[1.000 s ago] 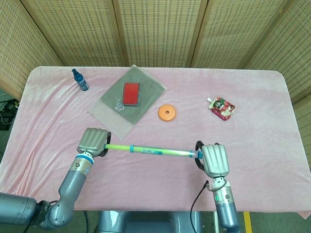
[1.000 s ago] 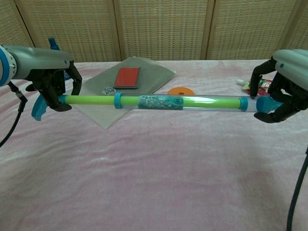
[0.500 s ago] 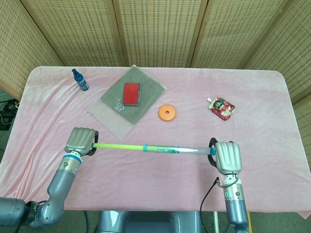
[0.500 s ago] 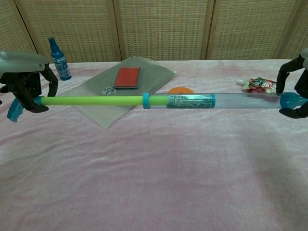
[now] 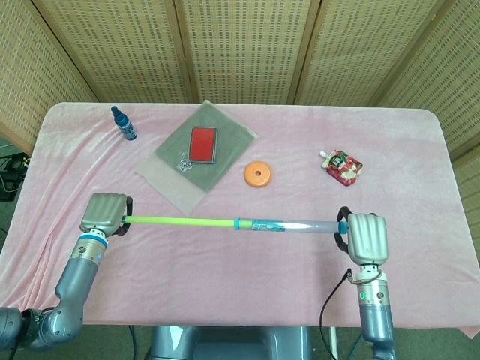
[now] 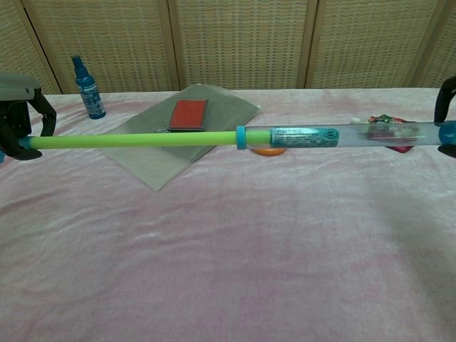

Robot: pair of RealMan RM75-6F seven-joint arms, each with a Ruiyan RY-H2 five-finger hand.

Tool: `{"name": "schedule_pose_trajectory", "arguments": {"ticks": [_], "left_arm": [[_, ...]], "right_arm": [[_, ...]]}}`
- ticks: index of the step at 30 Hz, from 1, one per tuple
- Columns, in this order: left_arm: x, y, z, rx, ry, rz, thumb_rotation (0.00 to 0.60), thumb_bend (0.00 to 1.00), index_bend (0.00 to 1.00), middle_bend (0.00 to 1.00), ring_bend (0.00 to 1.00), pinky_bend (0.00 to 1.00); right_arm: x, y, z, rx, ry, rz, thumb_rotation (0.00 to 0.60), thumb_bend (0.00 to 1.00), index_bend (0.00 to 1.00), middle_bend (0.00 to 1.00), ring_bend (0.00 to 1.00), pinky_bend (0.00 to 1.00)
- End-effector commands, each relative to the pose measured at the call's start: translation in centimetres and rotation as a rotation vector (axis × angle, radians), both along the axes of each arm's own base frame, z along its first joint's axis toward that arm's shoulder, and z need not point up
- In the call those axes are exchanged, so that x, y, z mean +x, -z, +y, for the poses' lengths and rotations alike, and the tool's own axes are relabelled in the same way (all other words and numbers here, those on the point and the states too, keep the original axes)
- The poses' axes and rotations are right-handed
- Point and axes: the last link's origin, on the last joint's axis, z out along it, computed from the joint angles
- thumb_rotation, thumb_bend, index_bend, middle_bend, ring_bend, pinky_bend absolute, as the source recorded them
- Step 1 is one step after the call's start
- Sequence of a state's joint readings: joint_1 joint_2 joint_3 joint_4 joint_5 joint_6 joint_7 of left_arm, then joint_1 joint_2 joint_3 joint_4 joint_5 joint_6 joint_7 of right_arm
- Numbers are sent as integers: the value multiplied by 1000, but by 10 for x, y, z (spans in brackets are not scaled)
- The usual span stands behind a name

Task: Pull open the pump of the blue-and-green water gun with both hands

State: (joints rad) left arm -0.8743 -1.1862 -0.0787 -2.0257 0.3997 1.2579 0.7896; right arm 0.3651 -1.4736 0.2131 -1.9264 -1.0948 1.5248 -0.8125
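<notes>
The water gun hangs level above the pink cloth, stretched long between both hands. Its clear barrel (image 5: 296, 224) (image 6: 342, 135) with a blue collar (image 5: 236, 223) (image 6: 241, 137) lies toward the right. The green pump rod (image 5: 180, 221) (image 6: 135, 140) is drawn far out to the left. My left hand (image 5: 103, 213) (image 6: 18, 114) grips the rod's handle end at the left. My right hand (image 5: 365, 237) (image 6: 446, 114) grips the barrel's blue end cap; it is mostly cut off at the chest view's right edge.
A blue spray bottle (image 5: 123, 124) (image 6: 88, 87) stands at the back left. A grey bag (image 5: 196, 154) (image 6: 184, 128) bears a red case (image 5: 202, 144) (image 6: 189, 114). An orange disc (image 5: 257, 175) and a red snack pouch (image 5: 344, 166) lie behind the gun.
Both hands have moved apart, left hand leftward and right hand rightward. The green rod has slid much further out of the clear barrel, and the gun is longer.
</notes>
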Motion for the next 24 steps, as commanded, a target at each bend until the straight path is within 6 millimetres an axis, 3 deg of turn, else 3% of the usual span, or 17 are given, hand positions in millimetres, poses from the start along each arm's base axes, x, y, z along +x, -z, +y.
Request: {"name": "schedule_pose_trajectory", "arguments": {"ticks": [1, 16, 19, 21, 22, 24], "left_arm": [[-5, -3, -1, 7, -11, 10, 600, 635, 831, 919, 845, 788], [-19, -12, -4, 19, -33, 17, 600, 636, 830, 919, 845, 788], [-17, -11, -4, 15, -14, 13, 600, 627, 793, 899, 832, 773], [-16, -11, -5, 11, 1, 13, 600, 569, 660, 779, 736, 692], [-17, -11, -5, 7, 5, 14, 600, 536, 589, 709, 678, 650], [-17, -11, -6, 0, 9, 17, 600, 429, 348, 459, 470, 497]], "right_arm": [[-4, -3, 0, -10, 15, -2, 600, 541, 767, 1000, 996, 669], [-11, -9, 1, -10, 38, 4, 600, 540, 767, 1000, 996, 669], [-11, -6, 3, 8, 37, 1, 600, 504, 695, 992, 973, 662], [-12, -5, 3, 22, 38, 6, 600, 448, 591, 927, 896, 624], [-12, -4, 4, 29, 39, 9, 600, 415, 509, 844, 822, 579], [-13, -3, 4, 39, 41, 14, 600, 368, 370, 660, 672, 485]]}}
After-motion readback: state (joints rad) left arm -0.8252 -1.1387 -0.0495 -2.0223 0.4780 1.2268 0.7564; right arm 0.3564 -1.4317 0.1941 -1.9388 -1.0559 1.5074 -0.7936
